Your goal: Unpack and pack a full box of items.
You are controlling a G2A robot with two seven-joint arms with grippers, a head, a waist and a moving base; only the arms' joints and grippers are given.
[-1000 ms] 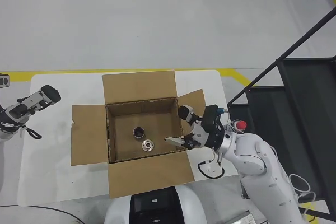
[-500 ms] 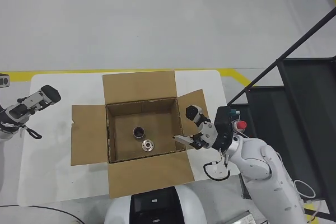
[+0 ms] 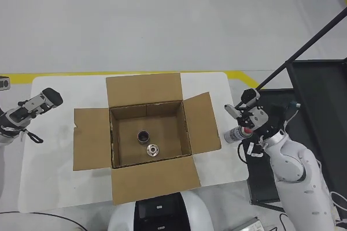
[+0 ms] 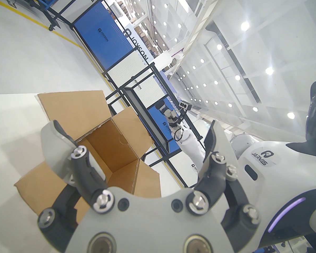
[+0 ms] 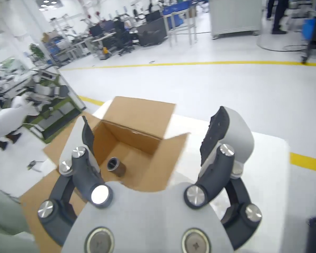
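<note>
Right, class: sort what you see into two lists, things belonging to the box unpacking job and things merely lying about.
Job: cardboard box; dark cylinder and metal ring inside it; left gripper and right gripper, both open.
Lying about: yellow floor line; black rack beside the table.

The right gripper (image 3: 241, 101) has pulled back out of the box (image 3: 144, 110). A second ago it hung at the box's right wall, with its fingertips over the inside. Half a second ago it had backed over the right flap (image 3: 202, 124). Now it sits past the right edge of the table (image 3: 52, 173), well apart from the box and in front of the dark rack (image 3: 312, 86). Its arm has swung out with it, clear of the table's near right corner. The right flap, partly hidden under the arm before, now shows whole.
</note>
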